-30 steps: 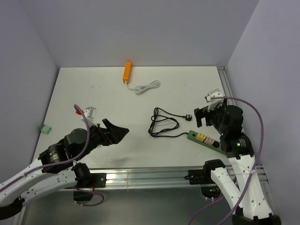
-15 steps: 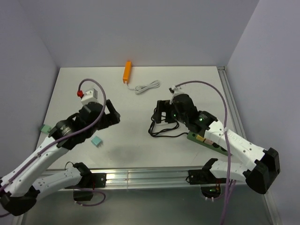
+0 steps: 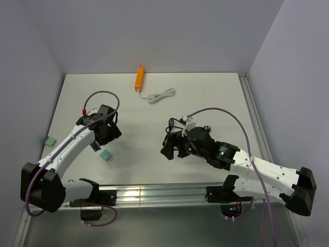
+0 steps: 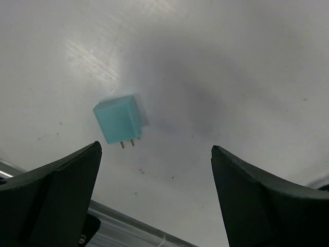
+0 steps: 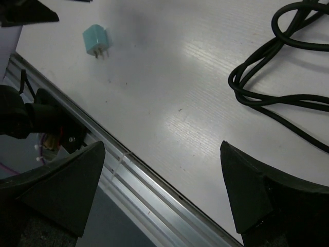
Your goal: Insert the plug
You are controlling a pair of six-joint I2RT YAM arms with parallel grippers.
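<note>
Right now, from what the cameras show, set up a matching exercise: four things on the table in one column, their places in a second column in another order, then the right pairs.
Things
1. teal plug
2. orange bar
3. white cable
4. black cord

Places
A. at the far edge of the table
B. in loops next to the right gripper
C. lying alone near the open left gripper
D. coiled just near and right of the orange bar

Pairs: 1-C, 2-A, 3-D, 4-B
</note>
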